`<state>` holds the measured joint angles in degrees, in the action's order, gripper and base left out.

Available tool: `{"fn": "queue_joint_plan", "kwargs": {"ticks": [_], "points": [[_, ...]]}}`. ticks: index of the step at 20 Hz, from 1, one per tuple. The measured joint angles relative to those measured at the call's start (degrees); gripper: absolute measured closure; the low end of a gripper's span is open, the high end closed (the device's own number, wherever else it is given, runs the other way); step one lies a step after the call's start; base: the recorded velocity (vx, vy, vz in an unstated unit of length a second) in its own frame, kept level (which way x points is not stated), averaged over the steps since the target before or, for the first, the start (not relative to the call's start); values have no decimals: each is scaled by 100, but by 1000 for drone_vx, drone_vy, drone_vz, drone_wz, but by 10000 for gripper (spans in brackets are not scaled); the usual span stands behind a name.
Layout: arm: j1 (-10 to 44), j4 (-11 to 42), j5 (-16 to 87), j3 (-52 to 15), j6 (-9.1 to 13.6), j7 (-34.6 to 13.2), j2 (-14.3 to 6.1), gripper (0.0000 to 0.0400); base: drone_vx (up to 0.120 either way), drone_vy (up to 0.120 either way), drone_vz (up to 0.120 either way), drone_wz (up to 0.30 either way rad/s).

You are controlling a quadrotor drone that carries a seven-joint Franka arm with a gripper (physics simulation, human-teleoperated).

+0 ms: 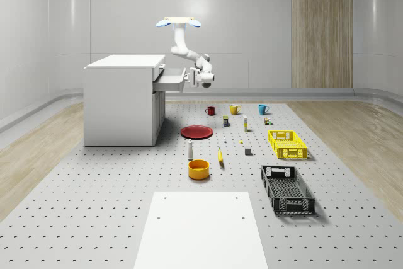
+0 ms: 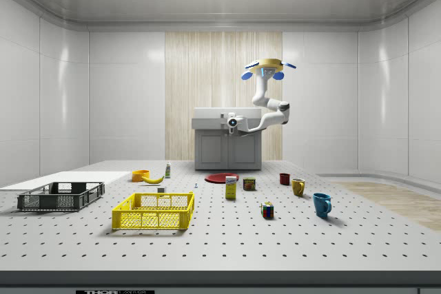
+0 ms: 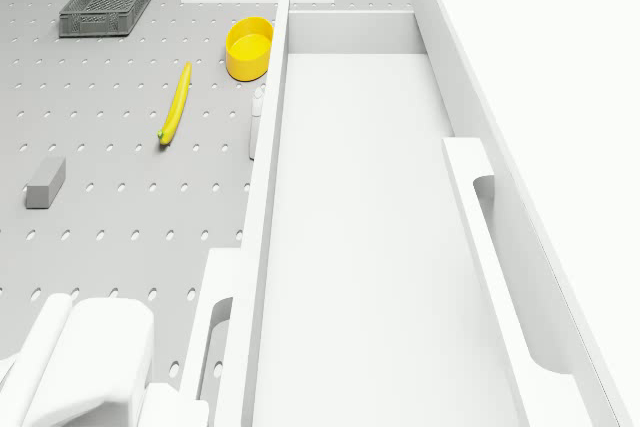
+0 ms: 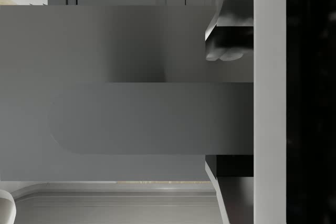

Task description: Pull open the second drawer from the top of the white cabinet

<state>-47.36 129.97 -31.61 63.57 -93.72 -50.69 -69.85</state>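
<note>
Drawer (image 1: 169,80) sticks out of white cabinet (image 1: 123,99) w/ me hovering in front. My claw (image 4: 231,106) is open around handle (image 4: 149,118). Risk: drone drift skews pull, fingers (image 4: 226,51) slip off.

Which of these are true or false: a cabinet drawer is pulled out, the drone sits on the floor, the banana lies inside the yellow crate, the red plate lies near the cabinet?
1. A drawer of the white cabinet is pulled out, the gripper at its front. True.
2. The drone rests on the floor. False: it hovers beside the cabinet.
3. The yellow banana lies inside the yellow crate. False: it lies on the floor.
4. The red plate lies near the cabinet. True.
</note>
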Motion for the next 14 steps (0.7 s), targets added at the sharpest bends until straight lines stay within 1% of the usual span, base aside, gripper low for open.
{"fn": "queue_joint_plan", "kwargs": {"ticks": [1, 2, 4, 7, 14], "points": [[-9, -7, 11, 3, -1, -13, -16, 143, 0, 0, 0, 0], [-15, -15, 17, 6, -5, -32, -34, 143, 0, 0, 0, 0], [-7, -16, 0, 26, 8, 94, -10, 130, 0, 0, 0, 0], [-26, -23, 26, 20, -1, 24, -46, 114, 0, 0, 0, 0], [-69, -24, 89, 13, -35, -81, -130, 103, 0, 0, 0, 0]]}}
